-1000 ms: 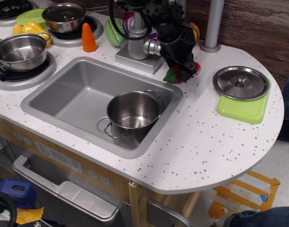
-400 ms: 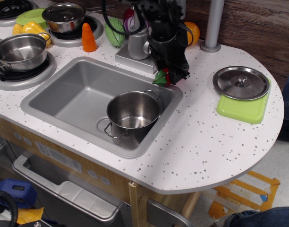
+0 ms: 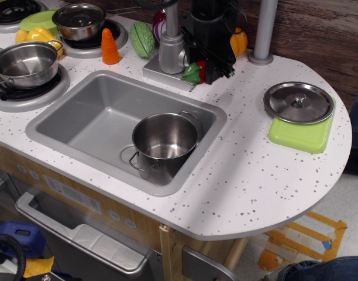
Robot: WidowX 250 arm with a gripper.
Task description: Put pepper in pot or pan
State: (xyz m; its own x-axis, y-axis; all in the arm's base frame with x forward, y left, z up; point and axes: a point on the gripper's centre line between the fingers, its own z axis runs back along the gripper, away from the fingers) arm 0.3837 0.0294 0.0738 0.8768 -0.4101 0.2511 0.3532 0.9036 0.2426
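My black gripper [image 3: 209,71] hangs above the counter behind the sink's far right corner. It is shut on the red pepper [image 3: 199,71], whose green stem cap [image 3: 192,72] sticks out to the left. The pepper is lifted clear of the counter. A steel pot [image 3: 165,140] stands open and empty in the grey sink [image 3: 91,117], below and to the left of the gripper. Another steel pot [image 3: 25,63] sits on the left burner.
An open pan [image 3: 80,21] sits on the back burner. An orange carrot [image 3: 110,47], a green ribbed vegetable [image 3: 142,40] and the silver faucet [image 3: 170,50] stand behind the sink. A pot lid [image 3: 298,102] lies on a green board [image 3: 302,134] at right. A grey post [image 3: 262,32] rises at back right.
The gripper has risen and moved left and back with the pepper, from the counter right of the sink to beside the faucet.
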